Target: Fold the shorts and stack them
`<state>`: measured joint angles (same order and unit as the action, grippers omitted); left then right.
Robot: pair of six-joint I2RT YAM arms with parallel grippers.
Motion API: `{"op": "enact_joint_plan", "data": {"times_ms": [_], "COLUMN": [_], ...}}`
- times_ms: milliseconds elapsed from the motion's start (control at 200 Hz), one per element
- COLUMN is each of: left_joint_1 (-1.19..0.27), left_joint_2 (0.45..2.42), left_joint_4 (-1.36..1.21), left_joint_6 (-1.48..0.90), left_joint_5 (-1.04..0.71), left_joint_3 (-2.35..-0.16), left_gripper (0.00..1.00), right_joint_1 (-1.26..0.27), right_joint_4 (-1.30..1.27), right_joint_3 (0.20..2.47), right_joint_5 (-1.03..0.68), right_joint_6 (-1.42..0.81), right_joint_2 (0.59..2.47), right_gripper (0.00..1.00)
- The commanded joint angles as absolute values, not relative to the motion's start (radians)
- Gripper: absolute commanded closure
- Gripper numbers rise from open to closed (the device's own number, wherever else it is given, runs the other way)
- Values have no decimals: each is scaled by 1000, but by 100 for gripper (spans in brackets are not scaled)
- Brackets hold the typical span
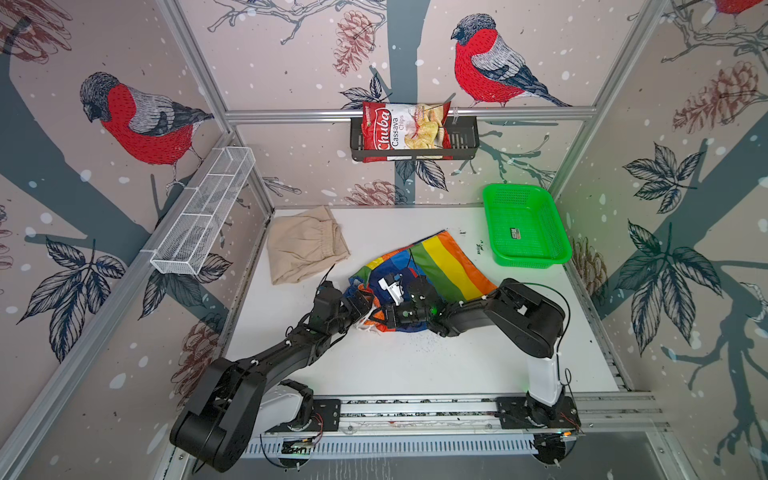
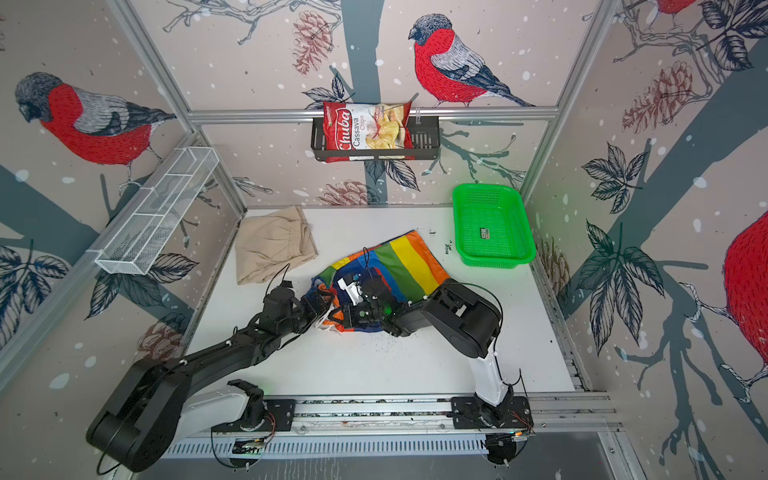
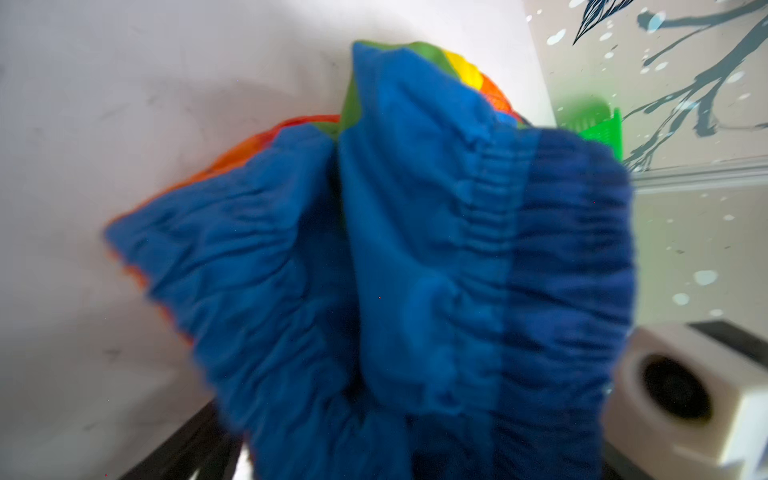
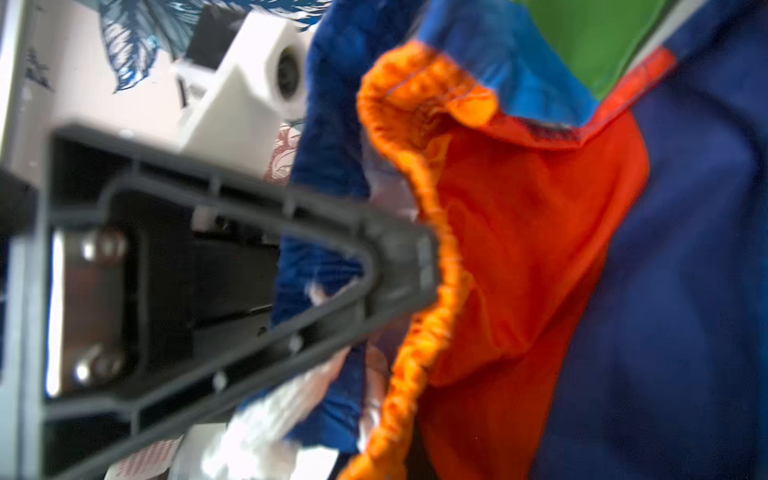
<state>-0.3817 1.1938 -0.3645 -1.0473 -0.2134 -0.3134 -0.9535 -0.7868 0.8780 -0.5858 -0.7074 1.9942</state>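
The right gripper (image 1: 388, 318) is squeezed tight on the rainbow shorts (image 1: 449, 266). In its wrist view the grey tip of the right gripper (image 4: 419, 266) pinches the puffy orange edge (image 4: 415, 353) of the waist. Red and dark blue cloth hangs just past that tip. The left gripper (image 1: 360, 306) is right beside the right gripper, on its left, and the two are very close together. Its jaws stand wide apart. The blue waist (image 3: 415, 249) of the same shorts is bunched up right in front of the left gripper and fills most of its wrist view. That hides the fingers, so I cannot tell if they touch the cloth. A bit of white drawstring (image 1: 365, 328) pokes out just below the two grippers in both top views. The rest of the rainbow shorts spreads out on the white table (image 1: 415, 365) behind both grippers and off to their right. There the green, yellow and orange stripes lie flat. The beige shorts (image 1: 305, 245) lie folded well apart from the left gripper, farther back and to its left, near the back corner of the table. They do not touch the rainbow shorts. The green basket (image 1: 532, 259) sits well apart from the right gripper, farther back and to its right, next to the side wall.
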Motion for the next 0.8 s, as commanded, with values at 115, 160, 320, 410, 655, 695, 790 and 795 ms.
{"op": "enact_joint_plan", "data": {"times_ms": [115, 160, 320, 410, 655, 695, 790, 795], "left_joint_1": [-385, -385, -385, -385, -385, -384, -377, -376], "left_joint_2": [1247, 1257, 1282, 1284, 1245, 1242, 1254, 1257], "left_joint_4": [-512, -521, -510, -501, -322, -280, -138, -128], "left_joint_6": [-1082, -1087, -1090, -1085, -1012, -988, -921, -917], "left_joint_5": [-258, -264, -286, -294, -224, -210, -163, -161], "left_joint_3": [-361, -363, -360, -354, -398, -419, -492, -497], "left_gripper": [2, 2, 6, 26, 93, 97, 100, 100], "right_joint_1": [-978, -984, -997, -997, -995, -992, -975, -972], "right_joint_4": [-758, -737, -668, -659, -650, -632, -556, -553], "right_joint_3": [907, 917, 939, 939, 919, 910, 882, 878], "right_joint_5": [-605, -598, -546, -526, -494, -488, -462, -460], "right_joint_6": [-692, -679, -633, -621, -605, -595, -554, -553], "right_joint_2": [2016, 2025, 2021, 2006, 1951, 1925, 1815, 1809], "right_gripper": [94, 94, 94, 91, 66, 62, 47, 46]}}
